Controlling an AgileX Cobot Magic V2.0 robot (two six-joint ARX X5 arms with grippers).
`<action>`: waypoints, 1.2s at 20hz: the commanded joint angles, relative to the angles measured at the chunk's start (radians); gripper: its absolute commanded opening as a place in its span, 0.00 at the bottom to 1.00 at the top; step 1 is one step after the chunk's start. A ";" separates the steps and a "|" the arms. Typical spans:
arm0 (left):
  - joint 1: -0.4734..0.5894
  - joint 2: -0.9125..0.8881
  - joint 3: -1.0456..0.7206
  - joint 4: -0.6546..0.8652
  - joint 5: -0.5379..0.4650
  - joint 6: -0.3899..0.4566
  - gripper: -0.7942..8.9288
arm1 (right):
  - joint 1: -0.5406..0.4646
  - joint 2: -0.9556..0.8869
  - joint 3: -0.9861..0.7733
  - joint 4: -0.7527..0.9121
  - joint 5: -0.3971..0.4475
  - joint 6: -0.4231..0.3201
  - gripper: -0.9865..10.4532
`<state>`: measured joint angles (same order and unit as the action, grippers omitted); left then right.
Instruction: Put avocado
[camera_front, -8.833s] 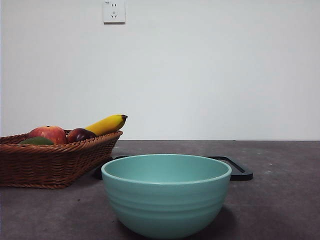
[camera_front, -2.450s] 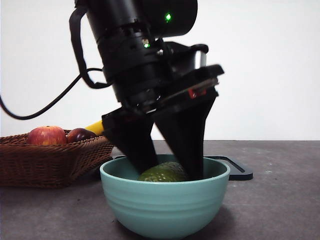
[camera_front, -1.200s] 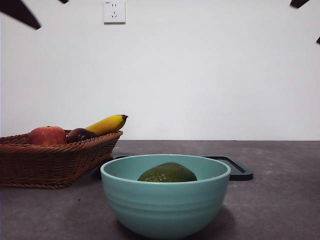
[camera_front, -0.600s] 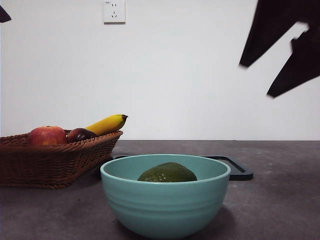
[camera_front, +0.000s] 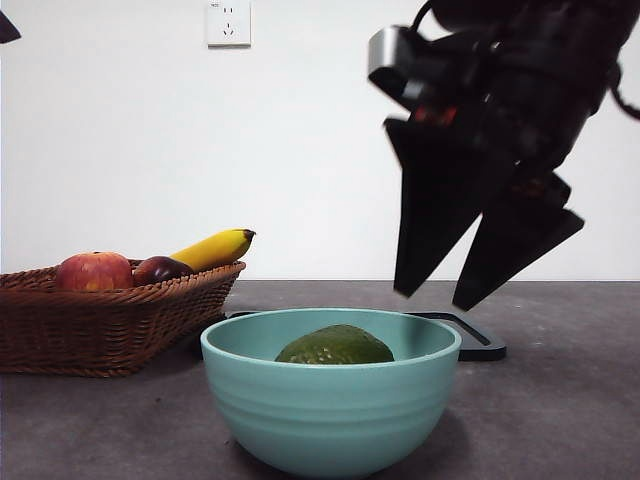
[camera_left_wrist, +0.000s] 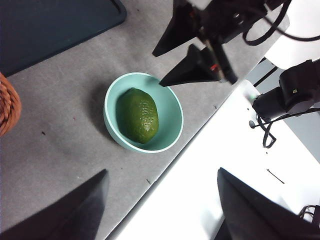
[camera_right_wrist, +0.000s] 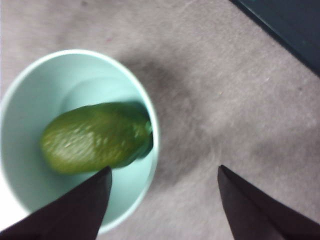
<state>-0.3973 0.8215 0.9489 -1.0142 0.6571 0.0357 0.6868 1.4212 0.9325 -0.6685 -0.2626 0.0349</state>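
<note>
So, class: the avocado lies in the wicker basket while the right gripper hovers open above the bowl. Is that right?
Not quite. The avocado lies in the teal bowl, not the wicker basket, as the front view shows. The right gripper does hover open above the bowl.

The avocado is dull olive-green with pale speckles, lying in a plain mint-teal bowl. The worktop is mottled dark grey. A brown woven basket holds a red apple, a dark purple plum and a yellow banana. The right claw is black.
</note>
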 joint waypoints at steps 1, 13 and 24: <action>-0.004 0.003 0.010 0.007 0.005 0.009 0.43 | 0.026 0.040 0.017 0.027 0.032 0.030 0.37; -0.004 0.003 0.010 0.007 0.005 0.009 0.43 | 0.060 0.141 0.016 0.097 0.054 0.044 0.11; -0.004 0.003 0.010 0.008 0.005 0.009 0.43 | 0.045 0.127 0.189 0.006 0.029 0.080 0.10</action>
<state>-0.3973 0.8215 0.9489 -1.0138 0.6571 0.0357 0.7265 1.5463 1.1049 -0.6689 -0.2325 0.1024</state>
